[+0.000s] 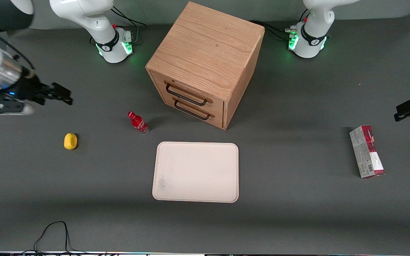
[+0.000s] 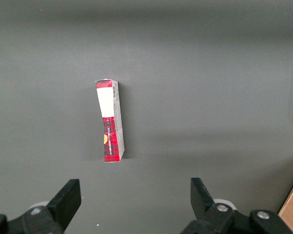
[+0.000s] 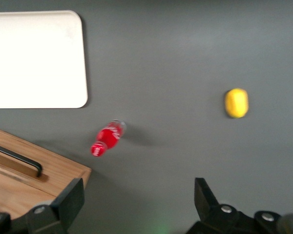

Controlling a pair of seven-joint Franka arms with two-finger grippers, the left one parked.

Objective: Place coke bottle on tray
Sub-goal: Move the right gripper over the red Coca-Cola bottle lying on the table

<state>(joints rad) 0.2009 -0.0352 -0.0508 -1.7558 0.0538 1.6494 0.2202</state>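
Wooden cabinet (image 1: 205, 64), 2 drawers with dark handles, upper centre of front frame. Cream tray (image 1: 195, 172) flat on table, lower centre, nearer camera than cabinet, nothing on it. Red-and-grey carton (image 1: 367, 152) at right of frame, toward parked arm's end. Gripper (image 1: 61, 95) at upper left, above table, jaws apart, holding nothing. Coke bottle (image 1: 138, 122) upright on table, between cabinet and lemon, apart from tray's corner. Yellow lemon (image 1: 70, 141) left of bottle.

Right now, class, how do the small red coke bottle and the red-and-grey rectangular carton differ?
The small red coke bottle stands upright beside the wooden drawer cabinet; the red-and-grey rectangular carton lies flat toward the parked arm's end. The bottle is round, the carton boxy. Neither touches the open gripper.
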